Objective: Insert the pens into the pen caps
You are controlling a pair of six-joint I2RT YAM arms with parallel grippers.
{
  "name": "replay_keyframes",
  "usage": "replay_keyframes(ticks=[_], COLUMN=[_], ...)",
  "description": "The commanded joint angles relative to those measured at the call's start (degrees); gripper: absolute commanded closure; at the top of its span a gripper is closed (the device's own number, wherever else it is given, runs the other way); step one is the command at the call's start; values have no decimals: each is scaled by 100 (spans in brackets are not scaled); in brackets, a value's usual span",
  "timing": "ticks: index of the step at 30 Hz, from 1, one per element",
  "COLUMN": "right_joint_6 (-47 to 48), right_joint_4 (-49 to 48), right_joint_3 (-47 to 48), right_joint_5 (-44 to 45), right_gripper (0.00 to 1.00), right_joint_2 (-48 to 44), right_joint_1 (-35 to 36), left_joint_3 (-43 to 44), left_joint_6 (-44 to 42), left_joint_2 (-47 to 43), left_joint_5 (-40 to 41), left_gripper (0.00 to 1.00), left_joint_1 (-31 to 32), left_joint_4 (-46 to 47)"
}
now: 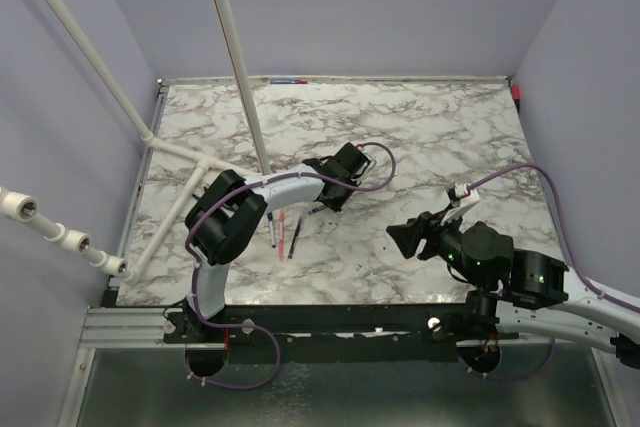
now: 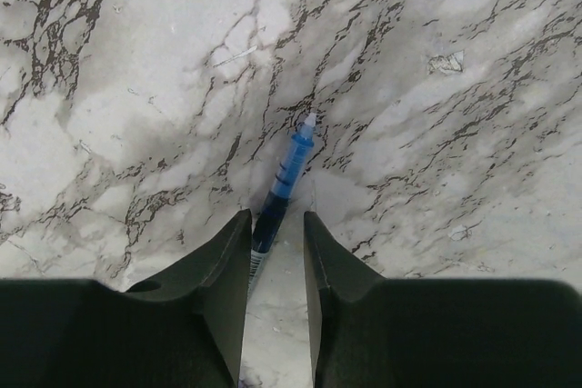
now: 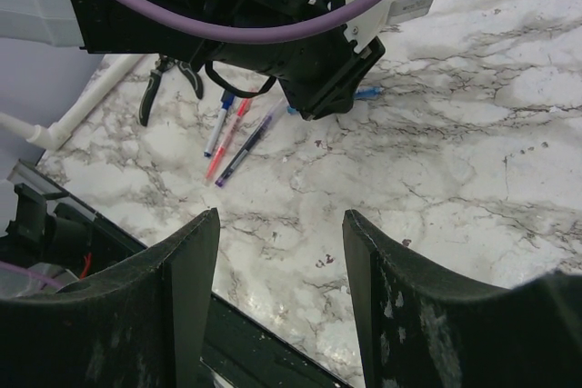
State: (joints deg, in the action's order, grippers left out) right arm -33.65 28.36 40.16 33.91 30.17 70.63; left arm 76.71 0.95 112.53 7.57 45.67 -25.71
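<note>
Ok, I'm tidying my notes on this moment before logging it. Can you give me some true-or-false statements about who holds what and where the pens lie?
1. The right gripper holds a pen. False: it is open and empty.
2. A blue pen lies between the left gripper's fingers. True.
3. Three pens lie close together on the marble table. True.
4. Those pens lie in the table's far right corner. False: they lie near the left arm.
</note>
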Motion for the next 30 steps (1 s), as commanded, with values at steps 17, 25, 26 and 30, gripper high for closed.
replay_keyframes(ticks=[17,25,26,30], right_joint_6=[-129,-191,-190,-143], right_joint_4=[328,497,469,328], right_joint_3=[41,175,167,129], right_joint_5=[-92,69,95,125], right_gripper=[40,41,42,42], right_joint_2=[-308,-421,-460,-515], right_joint_1=[30,30,31,30], left_joint_3=[-139,-174,-200,-385], left_joint_6=[180,491,520,688], left_joint_2=[170,-503,-606,-1072], left_joint_5=[-294,-558,-596,-745], left_gripper=[100,100,100,100], left_joint_1=[54,175,188,222], left_joint_4=[-61,50,71,168])
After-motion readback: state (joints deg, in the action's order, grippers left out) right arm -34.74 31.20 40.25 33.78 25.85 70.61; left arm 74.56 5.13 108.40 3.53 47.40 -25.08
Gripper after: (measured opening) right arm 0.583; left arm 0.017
